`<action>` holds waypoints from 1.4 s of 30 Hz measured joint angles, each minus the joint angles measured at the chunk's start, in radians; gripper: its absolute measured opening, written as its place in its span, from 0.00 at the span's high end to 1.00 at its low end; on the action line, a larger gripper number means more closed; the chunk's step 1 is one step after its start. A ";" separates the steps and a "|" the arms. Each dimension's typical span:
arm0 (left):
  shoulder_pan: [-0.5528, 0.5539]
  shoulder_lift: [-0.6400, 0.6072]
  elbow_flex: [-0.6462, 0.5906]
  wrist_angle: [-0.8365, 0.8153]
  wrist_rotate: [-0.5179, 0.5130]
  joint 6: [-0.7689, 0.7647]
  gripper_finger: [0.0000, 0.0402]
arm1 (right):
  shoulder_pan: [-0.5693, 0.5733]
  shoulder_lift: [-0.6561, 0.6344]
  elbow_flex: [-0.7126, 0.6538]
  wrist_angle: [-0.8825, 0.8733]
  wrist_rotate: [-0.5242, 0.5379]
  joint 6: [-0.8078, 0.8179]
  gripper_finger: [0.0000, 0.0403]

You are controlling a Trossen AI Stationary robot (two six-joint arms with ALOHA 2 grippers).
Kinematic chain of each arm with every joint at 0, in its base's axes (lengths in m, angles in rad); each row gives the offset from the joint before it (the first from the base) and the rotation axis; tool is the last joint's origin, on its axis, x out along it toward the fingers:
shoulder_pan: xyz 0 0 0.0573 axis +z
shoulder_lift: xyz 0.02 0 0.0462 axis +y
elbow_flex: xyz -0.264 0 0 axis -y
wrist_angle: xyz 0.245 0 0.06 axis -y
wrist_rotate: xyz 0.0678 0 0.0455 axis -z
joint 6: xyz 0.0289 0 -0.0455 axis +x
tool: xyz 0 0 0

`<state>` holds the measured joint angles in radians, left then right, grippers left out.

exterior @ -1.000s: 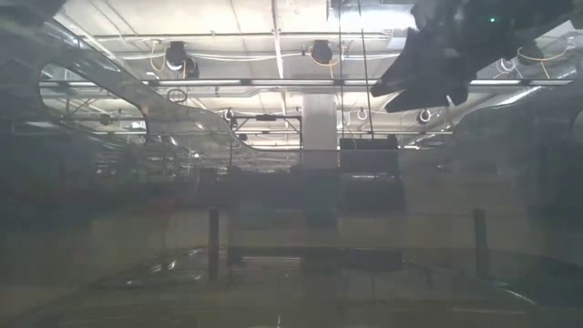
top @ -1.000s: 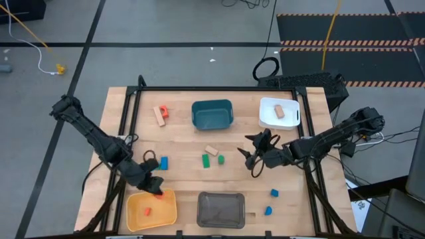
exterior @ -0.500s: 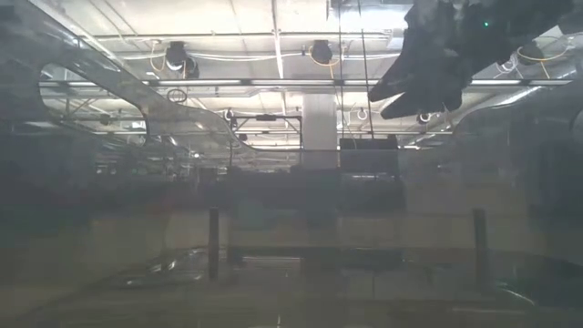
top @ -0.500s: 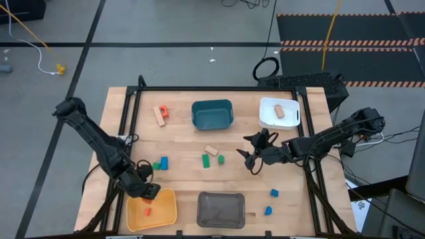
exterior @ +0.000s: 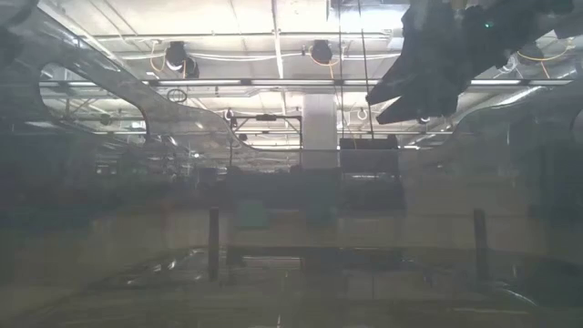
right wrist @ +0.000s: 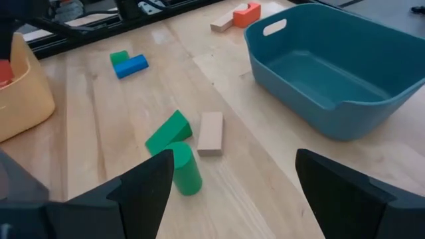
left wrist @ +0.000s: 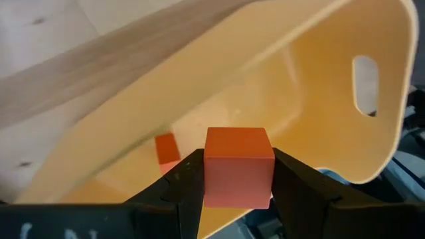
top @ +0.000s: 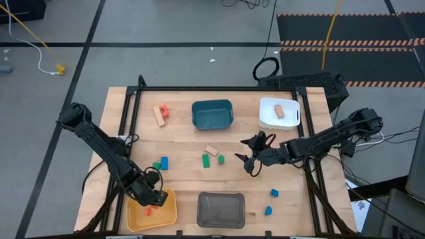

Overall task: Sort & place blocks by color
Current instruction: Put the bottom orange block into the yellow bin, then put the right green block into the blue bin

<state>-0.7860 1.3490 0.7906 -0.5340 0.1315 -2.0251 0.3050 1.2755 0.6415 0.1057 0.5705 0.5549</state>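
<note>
My left gripper (top: pixel 154 197) is over the yellow bin (top: pixel 166 216) at the table's near left, shut on a red-orange cube (left wrist: pixel 238 162). A second red-orange block (left wrist: pixel 167 147) lies on the bin's floor. My right gripper (top: pixel 249 160) hangs open at mid-table, right of centre, with nothing between its fingers (right wrist: pixel 232 199). Before it, on the wood, lie a green cylinder (right wrist: pixel 186 169), a green wedge (right wrist: pixel 167 133) and a tan block (right wrist: pixel 210 133). A blue block (right wrist: pixel 131 66) and a green one (right wrist: pixel 119 57) lie farther toward the left. My left gripper pinches the red-orange cube by two opposite sides (left wrist: pixel 212 174) between its two fingers. The fingers slant steeply down from above. The cube hangs clear of the yellow bin's floor, one flat face turned toward the wrist camera.
The teal bin (top: pixel 212 114) stands at the far middle. At the far right is the white bin (top: pixel 292 114), holding a tan block (top: pixel 279 111), and the grey bin (top: pixel 221 209) stands at the near middle. A red and a tan block (top: pixel 160 114) lie far left, two blue blocks (top: pixel 271 202) near right.
My left gripper has gone down and toward the table's near edge with the red-orange cube, from the yellow bin's far rim to over its inside, tipping more steeply downward. The cube stays held between the fingers.
</note>
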 joint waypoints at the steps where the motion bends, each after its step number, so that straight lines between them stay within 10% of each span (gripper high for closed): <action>1: 0.000 0.000 0.000 0.005 -0.001 0.000 0.60 | 0.000 0.007 0.000 0.002 0.000 0.000 0.23; 22: 0.034 0.000 0.000 0.043 -0.019 0.054 0.40 | 0.000 0.079 0.000 0.027 0.000 0.002 0.23; 42: 0.251 -0.075 0.000 0.378 -0.329 0.702 0.40 | -0.010 0.287 0.000 0.426 0.002 -0.266 0.23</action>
<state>-0.5352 1.2736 0.7906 -0.1558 -0.1970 -1.3232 0.2951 1.5629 0.6415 0.5318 0.5728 0.2888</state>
